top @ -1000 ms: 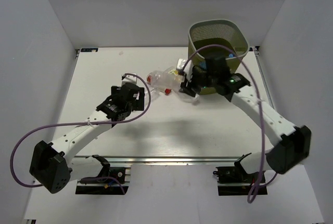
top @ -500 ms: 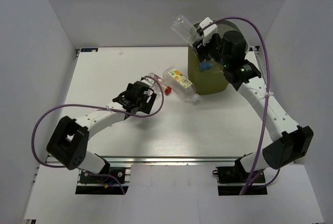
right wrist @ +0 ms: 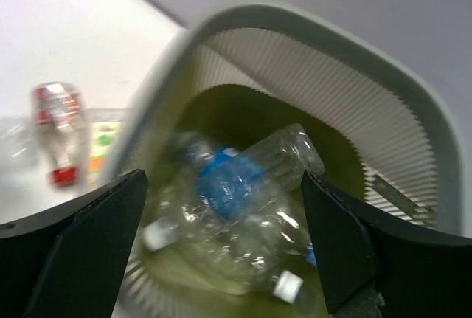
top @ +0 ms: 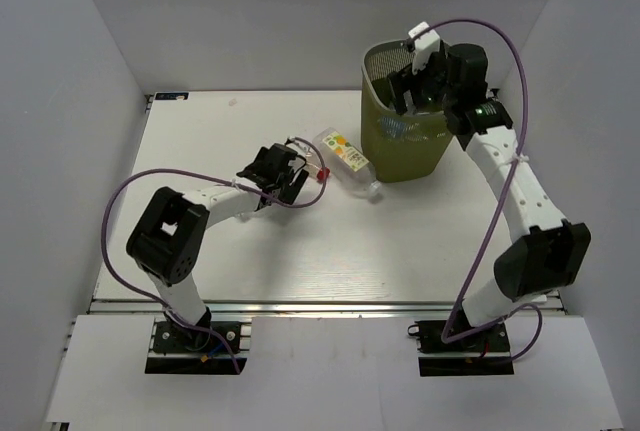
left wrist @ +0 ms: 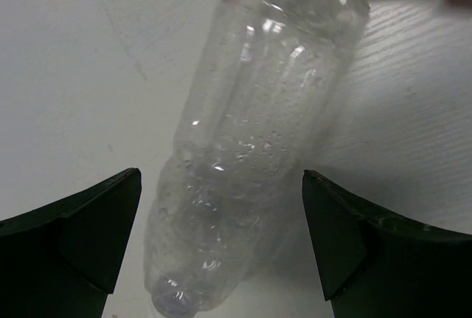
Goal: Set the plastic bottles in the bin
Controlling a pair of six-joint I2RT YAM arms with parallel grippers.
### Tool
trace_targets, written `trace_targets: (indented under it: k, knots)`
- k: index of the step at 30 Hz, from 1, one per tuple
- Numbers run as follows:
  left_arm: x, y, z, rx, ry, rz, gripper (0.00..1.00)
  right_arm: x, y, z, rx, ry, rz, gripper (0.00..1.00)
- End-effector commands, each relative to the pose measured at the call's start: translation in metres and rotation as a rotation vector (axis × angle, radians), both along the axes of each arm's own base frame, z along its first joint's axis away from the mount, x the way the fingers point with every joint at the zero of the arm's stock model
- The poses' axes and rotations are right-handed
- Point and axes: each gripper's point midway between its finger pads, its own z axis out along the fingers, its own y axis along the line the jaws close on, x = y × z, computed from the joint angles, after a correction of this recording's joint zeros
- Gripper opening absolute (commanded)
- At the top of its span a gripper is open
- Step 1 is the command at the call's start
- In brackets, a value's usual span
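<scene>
"Both grippers were open," said the first. "The left gripper (left wrist: 221, 185) lay low over the table (top: 200, 141), its fingers spread either side of a clear bottle (left wrist: 258, 133) without touching it. The right gripper (right wrist: 221, 185) hung empty above the bin (right wrist: 295, 19)."

"How far along did that put the job?" asked the second.

"Roughly half, by the look of it. Inside the bin lay a blue-labelled bottle (right wrist: 236, 178) among other bottles (right wrist: 273, 259), at least two, though the exact count could not be made out. Three were left outside: the clear bottle, an orange-labelled bottle (top: 345, 156) just beside it, and a small red-labelled bottle (right wrist: 55, 115) near both."

"So the left arm's grasp was due next?"

"Likely. It seemed to need only to close."
</scene>
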Motion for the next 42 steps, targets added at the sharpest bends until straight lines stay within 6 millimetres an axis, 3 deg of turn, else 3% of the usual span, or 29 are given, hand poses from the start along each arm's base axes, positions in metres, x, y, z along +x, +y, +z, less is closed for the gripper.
trace_targets:
  k: [1, 2, 3, 5, 6, 7, 9, 10, 11, 12, 13, 14, 15, 17, 18, 19, 20, 22, 23, 24, 25, 26, 27, 29, 32, 38, 39, 41, 42]
  knots:
    - [0.013, -0.001, -0.002, -0.012, -0.001, -0.015, 1.0, -0.058, 0.029, 0.042, 0.086, -0.062, 0.252, 0.9]
    - [0.012, 0.001, -0.015, -0.014, 0.03, -0.004, 0.98, -0.083, 0.036, 0.047, 0.092, -0.075, 0.343, 0.9]
    - [0.007, 0.001, -0.023, -0.015, 0.064, -0.007, 0.97, -0.09, 0.038, 0.037, 0.084, -0.063, 0.372, 0.9]
    - [0.005, -0.001, -0.032, -0.037, 0.099, -0.009, 0.85, -0.119, 0.045, 0.041, 0.09, -0.102, 0.483, 0.9]
    - [0.002, -0.005, -0.034, -0.05, 0.118, -0.027, 0.77, -0.124, 0.046, 0.032, 0.091, -0.085, 0.495, 0.9]
    - [0.004, -0.008, -0.028, -0.072, 0.106, -0.027, 0.58, -0.128, 0.047, 0.027, 0.1, -0.072, 0.509, 0.89]
    - [0.008, -0.025, 0.007, -0.137, 0.049, -0.072, 0.4, -0.137, 0.045, 0.019, 0.103, -0.045, 0.514, 0.85]
    - [0.012, -0.036, 0.033, -0.178, 0.0, -0.099, 0.22, -0.133, 0.039, 0.018, 0.096, -0.045, 0.47, 0.71]
    - [0.012, -0.048, 0.06, -0.234, -0.045, -0.129, 0.14, -0.133, 0.037, 0.014, 0.099, -0.037, 0.448, 0.59]
    - [0.014, -0.067, 0.12, -0.357, -0.146, -0.197, 0.14, -0.127, 0.029, 0.002, 0.123, -0.015, 0.373, 0.44]
    - [0.015, -0.073, 0.151, -0.413, -0.202, -0.219, 0.14, -0.125, 0.018, 0.005, 0.127, -0.039, 0.308, 0.17]
    - [0.013, -0.083, 0.182, -0.486, -0.245, -0.252, 0.14, -0.13, 0.015, 0.013, 0.139, -0.078, 0.295, 0.06]
    - [0.018, -0.092, 0.233, -0.559, -0.34, -0.29, 0.14, -0.137, 0.012, -0.016, 0.112, -0.039, 0.307, 0.0]
    - [0.012, -0.113, 0.282, -0.664, -0.404, -0.375, 0.14, -0.157, 0.021, -0.048, 0.063, -0.014, 0.428, 0.0]
    - [0.015, -0.12, 0.327, -0.727, -0.492, -0.411, 0.14, -0.173, 0.02, -0.07, 0.014, 0.007, 0.479, 0.0]
    - [0.017, -0.135, 0.332, -0.781, -0.473, -0.455, 0.14, -0.184, 0.026, -0.077, 0.01, 0.017, 0.547, 0.11]
    - [0.017, -0.142, 0.366, -0.835, -0.526, -0.491, 0.14, -0.195, 0.024, -0.101, -0.029, 0.059, 0.585, 0.18]
    - [0.022, -0.156, 0.401, -0.933, -0.595, -0.542, 0.15, -0.206, 0.02, -0.131, -0.057, 0.124, 0.601, 0.33]
    - [0.017, -0.164, 0.432, -1.021, -0.621, -0.583, 0.15, -0.207, 0.017, -0.137, -0.066, 0.137, 0.588, 0.42]
    - [0.033, -0.178, 0.423, -1.052, -0.595, -0.588, 0.15, -0.208, 0.016, -0.142, -0.07, 0.148, 0.58, 0.44]
    - [0.033, -0.189, 0.436, -1.102, -0.608, -0.642, 0.15, -0.211, 0.013, -0.154, -0.082, 0.165, 0.575, 0.44]
    - [0.032, -0.192, 0.467, -1.151, -0.659, -0.675, 0.17, -0.211, 0.012, -0.157, -0.087, 0.168, 0.569, 0.45]
    - [0.032, -0.204, 0.473, -1.224, -0.623, -0.688, 0.17, -0.212, 0.011, -0.16, -0.089, 0.174, 0.565, 0.45]
    - [0.055, -0.227, 0.471, -1.284, -0.606, -0.724, 0.19, -0.214, 0.01, -0.168, -0.085, 0.19, 0.559, 0.45]
    - [0.072, -0.263, 0.454, -1.428, -0.548, -0.753, 0.28, -0.216, 0.011, -0.176, -0.069, 0.213, 0.552, 0.47]
    - [0.084, -0.29, 0.43, -1.604, -0.485, -0.69, 0.43, -0.216, 0.01, -0.186, -0.055, 0.233, 0.532, 0.51]
    - [0.081, -0.297, 0.426, -1.602, -0.463, -0.688, 0.57, -0.216, 0.01, -0.186, -0.05, 0.235, 0.529, 0.54]
    - [0.091, -0.301, 0.404, -1.562, -0.431, -0.644, 0.75, -0.211, 0.01, -0.186, -0.037, 0.231, 0.5, 0.73]
    - [0.086, -0.303, 0.406, -1.565, -0.425, -0.637, 0.92, -0.21, 0.01, -0.185, -0.026, 0.235, 0.491, 0.79]
